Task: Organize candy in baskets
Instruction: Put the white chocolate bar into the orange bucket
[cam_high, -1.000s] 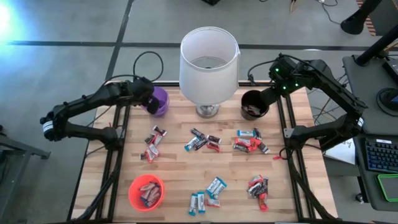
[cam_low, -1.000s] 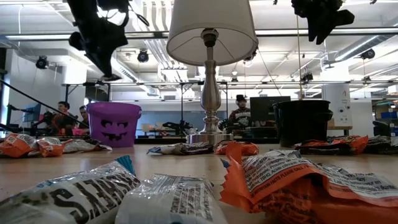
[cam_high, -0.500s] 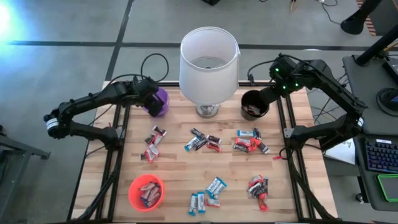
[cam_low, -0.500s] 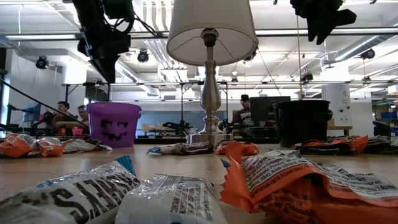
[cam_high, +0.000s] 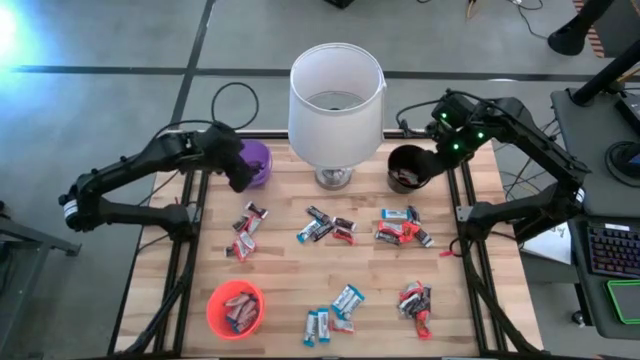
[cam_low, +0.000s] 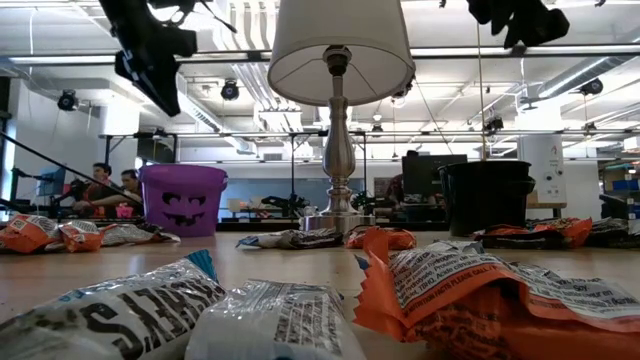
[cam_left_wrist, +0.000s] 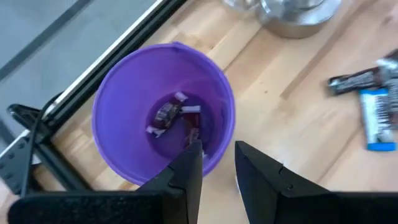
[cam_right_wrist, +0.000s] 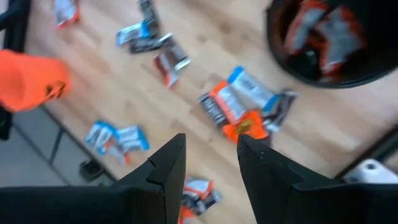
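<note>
1. Left gripper (cam_left_wrist: 217, 163) hangs over the purple basket (cam_left_wrist: 163, 115); fingers apart, empty, a bar lying in the basket.
2. Right gripper (cam_right_wrist: 211, 152) is above the black basket (cam_high: 408, 168); fingers apart, empty.
3. Loose candy (cam_high: 245, 230) lies on the bench nearest the left arm.

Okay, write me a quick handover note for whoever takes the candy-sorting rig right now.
Left gripper: open, empty, above the purple basket at the table's back left.
Right gripper: open, empty, high by the black basket at back right.
Done: a few candies lie in the purple basket, some in the black one, several in the orange basket at front left.
Left: loose candy in clusters across the middle and front of the table. A lamp stands between the back baskets.
</note>
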